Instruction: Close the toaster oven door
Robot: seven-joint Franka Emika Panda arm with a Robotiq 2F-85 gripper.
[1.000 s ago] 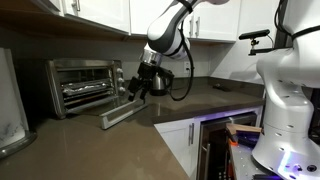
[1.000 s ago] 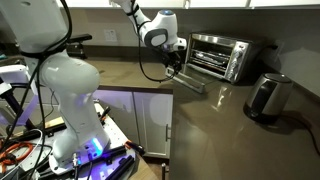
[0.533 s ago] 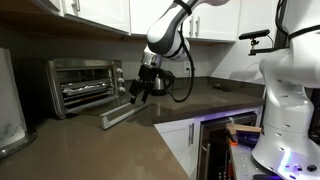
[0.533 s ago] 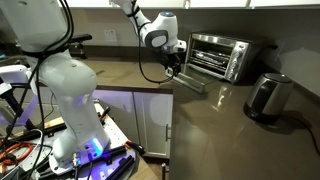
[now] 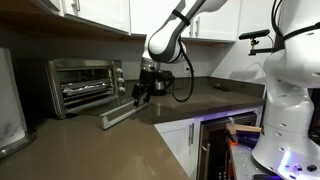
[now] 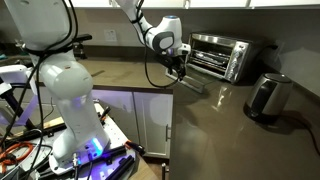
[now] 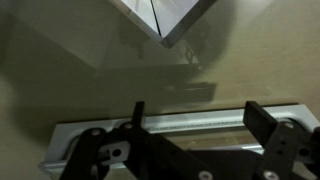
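In an exterior view the toaster oven (image 5: 85, 85) sits at the back of the brown counter (image 5: 100, 150) under the white cabinets (image 5: 100, 12). The toaster oven door (image 5: 117, 116) is dropped all the way open, lying out in front of the box. The gripper (image 5: 138, 95) hangs right at the door's outer edge, pointing down. From here I honestly can't tell whether it's touching.

From the opposite angle it's the same deal. The toaster oven (image 6: 228, 55) is against the wall and the door (image 6: 192, 84) is folded down toward the counter's edge. The gripper (image 6: 178, 72) is just above the door's free end. A steel kettle (image 6: 268, 97) stands well apart, off to the side of the oven.

The wrist view is the useful one. The two black fingers (image 7: 268, 125) are spread wide with nothing pinched between them. The door's silver edge (image 7: 190, 128) runs crosswise just past the tips, with shiny counter beyond it.
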